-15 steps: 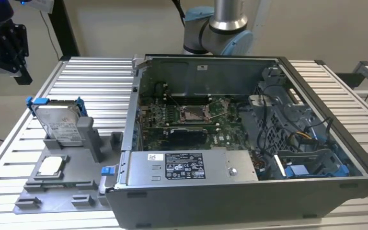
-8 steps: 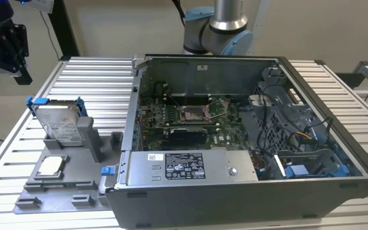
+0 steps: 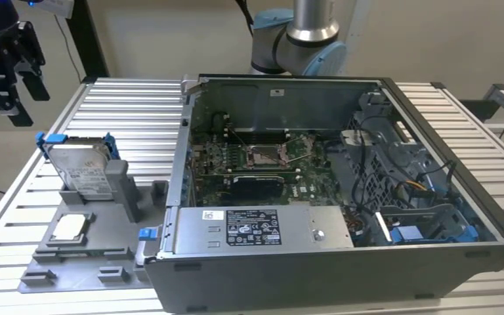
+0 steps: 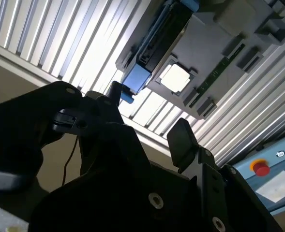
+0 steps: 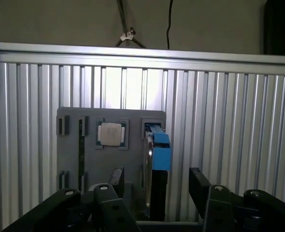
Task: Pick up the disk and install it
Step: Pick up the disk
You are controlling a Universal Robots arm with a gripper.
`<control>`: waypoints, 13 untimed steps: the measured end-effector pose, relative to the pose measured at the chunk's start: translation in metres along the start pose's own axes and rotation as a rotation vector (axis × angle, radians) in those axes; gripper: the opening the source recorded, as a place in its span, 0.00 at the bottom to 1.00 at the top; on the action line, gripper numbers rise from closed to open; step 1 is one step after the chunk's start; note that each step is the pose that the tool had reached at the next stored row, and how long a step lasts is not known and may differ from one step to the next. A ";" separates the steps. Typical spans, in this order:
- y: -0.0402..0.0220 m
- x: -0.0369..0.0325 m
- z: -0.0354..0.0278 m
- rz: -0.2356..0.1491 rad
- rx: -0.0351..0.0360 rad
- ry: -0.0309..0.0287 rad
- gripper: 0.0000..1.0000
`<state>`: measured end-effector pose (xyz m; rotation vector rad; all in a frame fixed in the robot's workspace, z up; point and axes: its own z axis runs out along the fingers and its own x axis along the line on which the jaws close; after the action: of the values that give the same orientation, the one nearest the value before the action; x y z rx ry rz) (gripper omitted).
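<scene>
Disk [image 3: 81, 164]: silver-grey drive in a blue frame.

Exterior view: it stands on edge, tilted back, in a slot of the grey fixture plate [image 3: 94, 262] on the slatted table [image 3: 129, 111], at the exterior view's left of the open computer case [image 3: 322, 275]. Its face carries a white printed label. The grey box [image 3: 261, 226] inside the case carries a black-and-white one. The wording of both cannot be told. A small square chip [image 3: 70, 226] lies on the fixture, near the disk. The black gripper [image 3: 26, 98] hangs well above the disk, further to the exterior view's left, clear of it.

Second wrist view: the disk [image 4: 159, 34] is edge-on and the chip [image 4: 175, 77] lies beside it. The gripper [image 4: 149, 118] has its fingers spread wide, nothing between them. A red button [image 4: 262, 169] sits on a blue-and-white panel.

First wrist view: the disk [image 5: 154, 169] stands edge-on beyond the gap of the empty gripper [image 5: 157, 186], well apart from it. The chip [image 5: 111, 134] lies flat in its recess.
</scene>
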<state>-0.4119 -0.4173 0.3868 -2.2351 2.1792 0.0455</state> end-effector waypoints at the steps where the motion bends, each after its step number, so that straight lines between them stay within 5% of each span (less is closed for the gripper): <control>1: 0.0000 0.0000 0.0000 0.000 0.0000 0.0002 1.00; 13: -0.0008 0.0001 0.0047 0.000 0.0001 0.0008 1.00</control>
<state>-0.4112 -0.4172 0.3820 -2.2354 2.1797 0.0445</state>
